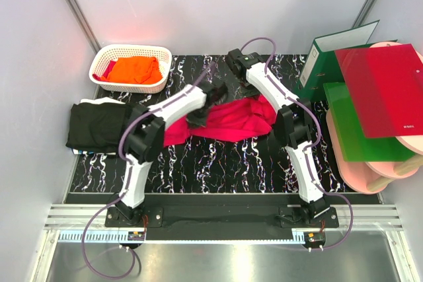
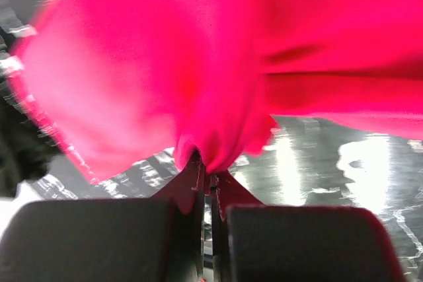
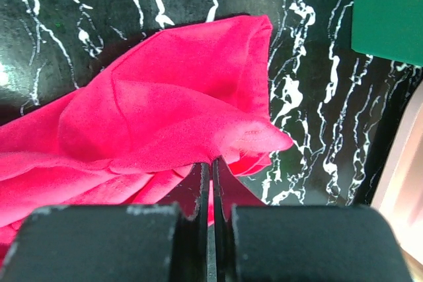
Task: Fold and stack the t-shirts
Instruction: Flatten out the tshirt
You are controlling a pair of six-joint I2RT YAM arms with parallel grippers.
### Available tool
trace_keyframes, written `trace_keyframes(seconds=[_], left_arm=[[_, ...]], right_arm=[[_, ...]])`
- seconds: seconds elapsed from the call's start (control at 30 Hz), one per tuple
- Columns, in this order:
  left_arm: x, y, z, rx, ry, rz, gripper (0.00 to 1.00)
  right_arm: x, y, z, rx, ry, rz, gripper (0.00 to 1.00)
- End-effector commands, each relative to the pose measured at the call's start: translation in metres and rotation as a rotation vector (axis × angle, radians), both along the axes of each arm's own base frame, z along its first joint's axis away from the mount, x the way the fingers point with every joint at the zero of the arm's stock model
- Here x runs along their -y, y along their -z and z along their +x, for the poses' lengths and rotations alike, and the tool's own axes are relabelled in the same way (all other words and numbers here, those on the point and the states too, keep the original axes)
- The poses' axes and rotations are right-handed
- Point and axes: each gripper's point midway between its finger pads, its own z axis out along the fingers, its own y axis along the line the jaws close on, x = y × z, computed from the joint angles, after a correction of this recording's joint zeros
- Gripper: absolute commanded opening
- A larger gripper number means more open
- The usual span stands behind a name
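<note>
Crimson-pink t-shirt point(image 1: 231, 120) lies bunched mid-desk point(image 1: 218, 163), the left pincer point(image 2: 210, 175) and right pincer point(image 3: 211, 163) each clamped tight on its cloth, so folding looks barely begun, with the orange t-shirt point(image 1: 135, 69) in the white basket point(image 1: 132, 49) and the black t-shirt point(image 1: 99, 127) at the desk's left.

White arms point(image 1: 173, 104) with black joints, trailing purple cables point(image 1: 82, 246).

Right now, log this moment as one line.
left hand: shut on pink shirt | right hand: shut on pink shirt | black shirt: lying at left | orange shirt: in basket
</note>
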Motion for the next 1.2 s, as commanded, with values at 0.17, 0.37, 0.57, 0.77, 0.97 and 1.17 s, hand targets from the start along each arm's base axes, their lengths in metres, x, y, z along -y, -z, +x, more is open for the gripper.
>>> trace_keyframes(seconds=[0.17, 0.37, 0.57, 0.77, 0.97, 1.17], left_arm=[[-0.108, -0.162, 0.076, 0.426, -0.322, -0.104, 0.0], [-0.138, -0.227, 0.078, 0.672, -0.493, -0.258, 0.0], [-0.147, -0.253, 0.046, 0.831, -0.49, -0.359, 0.0], [-0.162, -0.249, -0.015, 0.867, -0.493, -0.411, 0.0], [-0.174, -0.278, -0.091, 0.988, -0.479, -0.575, 0.0], [-0.201, -0.347, -0.166, 1.203, -0.393, -0.65, 0.0]], right_arm=[[-0.012, -0.097, 0.021, 0.253, -0.043, 0.155, 0.0], [-0.001, -0.198, 0.007, 0.481, -0.028, 0.251, 0.0], [0.024, -0.244, -0.05, 0.595, -0.016, 0.323, 0.0], [0.045, -0.261, -0.135, 0.703, -0.107, 0.482, 0.0], [0.061, -0.274, -0.21, 0.701, -0.131, 0.629, 0.0], [0.096, -0.312, -0.284, 0.778, -0.16, 0.693, 0.0]])
